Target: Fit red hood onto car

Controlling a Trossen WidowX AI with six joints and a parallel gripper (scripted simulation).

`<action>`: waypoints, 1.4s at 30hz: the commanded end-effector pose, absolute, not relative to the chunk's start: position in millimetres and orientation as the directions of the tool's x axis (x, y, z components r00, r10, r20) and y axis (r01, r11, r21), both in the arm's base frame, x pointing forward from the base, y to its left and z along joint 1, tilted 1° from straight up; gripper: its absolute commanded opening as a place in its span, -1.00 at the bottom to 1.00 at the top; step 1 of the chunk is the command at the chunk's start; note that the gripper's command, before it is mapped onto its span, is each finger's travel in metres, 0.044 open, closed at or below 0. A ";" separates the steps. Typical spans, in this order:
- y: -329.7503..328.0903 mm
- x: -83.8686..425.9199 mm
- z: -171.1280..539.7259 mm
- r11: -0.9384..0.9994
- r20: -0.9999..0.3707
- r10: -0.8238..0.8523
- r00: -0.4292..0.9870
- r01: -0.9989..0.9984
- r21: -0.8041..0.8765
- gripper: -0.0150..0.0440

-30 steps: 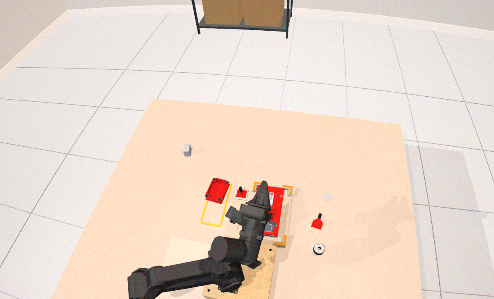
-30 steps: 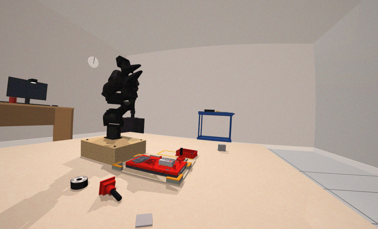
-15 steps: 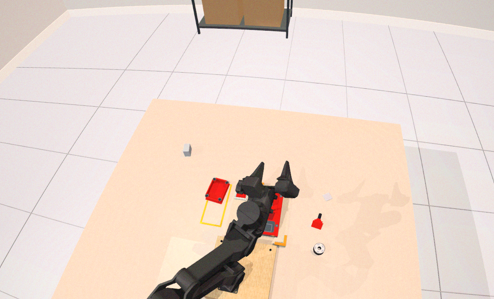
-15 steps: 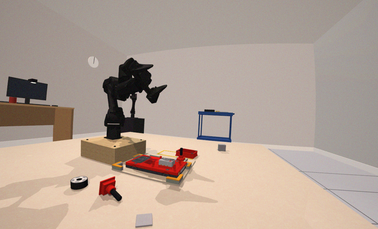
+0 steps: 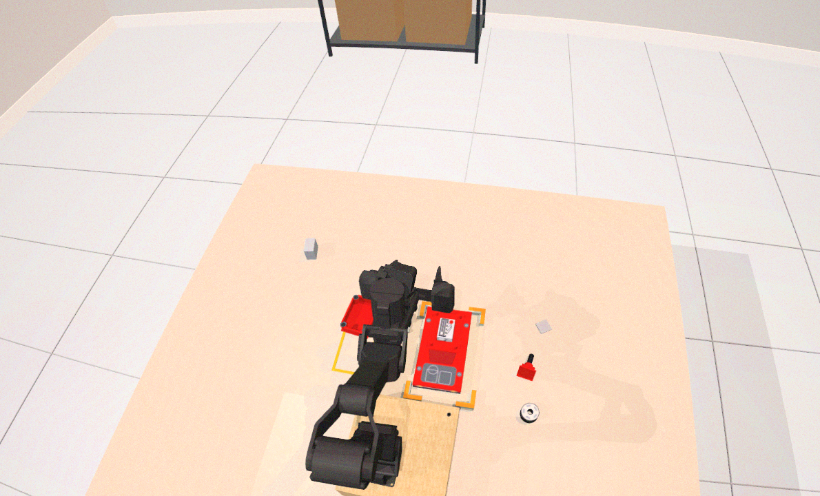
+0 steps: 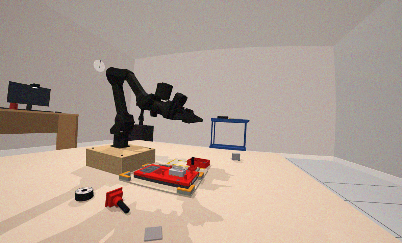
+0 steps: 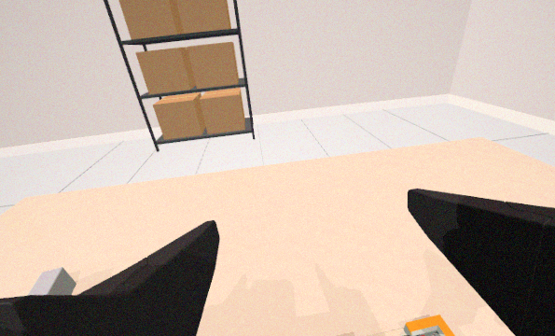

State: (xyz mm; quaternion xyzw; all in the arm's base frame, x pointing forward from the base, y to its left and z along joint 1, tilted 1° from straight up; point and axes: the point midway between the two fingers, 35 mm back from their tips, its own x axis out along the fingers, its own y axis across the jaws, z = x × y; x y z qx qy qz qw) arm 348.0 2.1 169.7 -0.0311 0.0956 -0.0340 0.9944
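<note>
The red hood (image 5: pixel 354 317) (image 6: pixel 201 163) lies left of the jig in the top view, hollow side up with corner bosses showing; the arm hides part of it. The red chassis (image 5: pixel 459 346) (image 6: pixel 149 174) sits in the jig (image 5: pixel 478 313) (image 6: pixel 185 190) with orange corners. The grey engine block (image 5: pixel 445 330) (image 6: pixel 177 171) is on its deck, with short red pegs near it. My gripper (image 7: pixel 312 214) is wide open and empty, well above the table. It points forward and somewhat down in the exterior view. The hood is out of the wrist view.
A grey block (image 5: pixel 310 249) (image 6: pixel 235 156) (image 7: pixel 50 283) stands beyond the hood. A black-handled red part (image 6: pixel 190 161) stands between hood and jig. Right of the jig are a similar part (image 5: pixel 526 371) (image 6: pixel 114 197), a wheel (image 5: pixel 529 419) (image 6: pixel 83 196) and a grey tile (image 5: pixel 543 326) (image 6: pixel 153 233).
</note>
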 end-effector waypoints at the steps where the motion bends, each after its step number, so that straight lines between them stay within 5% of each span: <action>1: 33.6 354.3 139.3 0.998 -0.288 -0.065 0.955 0.065 -0.010 1.00; 14: 141.7 327.8 48.5 0.993 -0.477 -0.102 0.873 0.115 -0.001 1.00; 42: 145.7 329.2 28.9 0.993 -0.473 -0.101 0.875 0.116 0.003 1.00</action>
